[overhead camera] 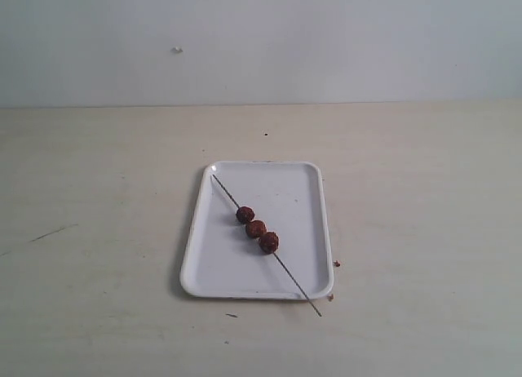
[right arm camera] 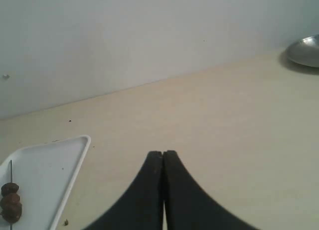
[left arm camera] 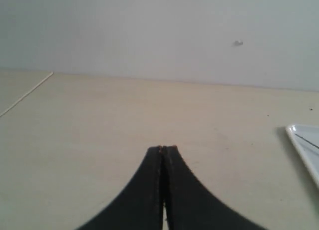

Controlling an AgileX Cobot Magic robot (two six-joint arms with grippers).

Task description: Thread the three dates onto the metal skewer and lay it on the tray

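Skewer on tray, apart from fingers

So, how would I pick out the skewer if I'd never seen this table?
Find the white tray in the middle of the pale table. The metal skewer is the thin dark rod lying diagonally across it, one end poking past the rim. It alone runs through the three dates, unlike the loose crumbs.
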